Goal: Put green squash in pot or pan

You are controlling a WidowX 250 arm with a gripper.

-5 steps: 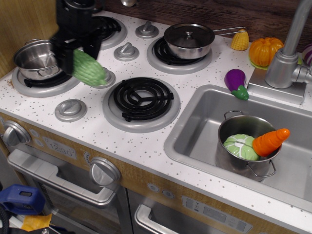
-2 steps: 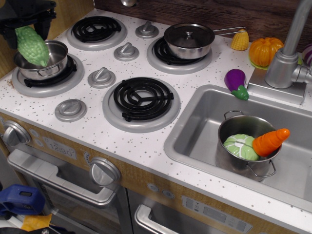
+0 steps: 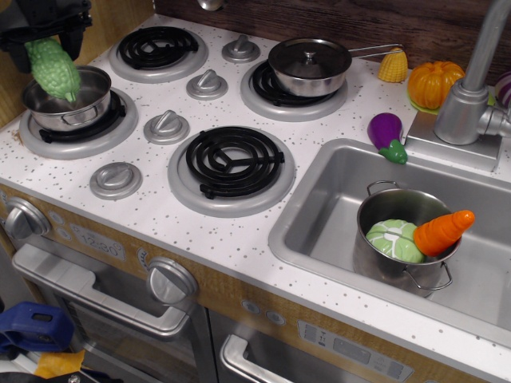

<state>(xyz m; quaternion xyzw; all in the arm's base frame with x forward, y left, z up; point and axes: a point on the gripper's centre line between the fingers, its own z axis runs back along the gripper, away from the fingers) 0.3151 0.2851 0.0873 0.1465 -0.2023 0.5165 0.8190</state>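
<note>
The green squash (image 3: 54,70) is bumpy and light green. It hangs tilted from my black gripper (image 3: 46,40) at the top left, with its lower end inside the rim of the small shiny steel pot (image 3: 73,108). The pot has loop side handles and stands on the front-left burner. My gripper is shut on the squash's upper end, directly above the pot. Much of the gripper is cut off by the frame's edge.
A lidded steel pan with a long handle (image 3: 310,65) sits on the back-right burner. A deeper pot (image 3: 403,239) holding a cabbage and a carrot (image 3: 443,230) stands in the sink (image 3: 327,207). An eggplant (image 3: 387,136), corn and a pumpkin lie near the faucet (image 3: 471,88).
My gripper carried the squash left from beside the stove knob to over the front-left pot, then shifted it slightly, so its tip now sits inside the rim.
</note>
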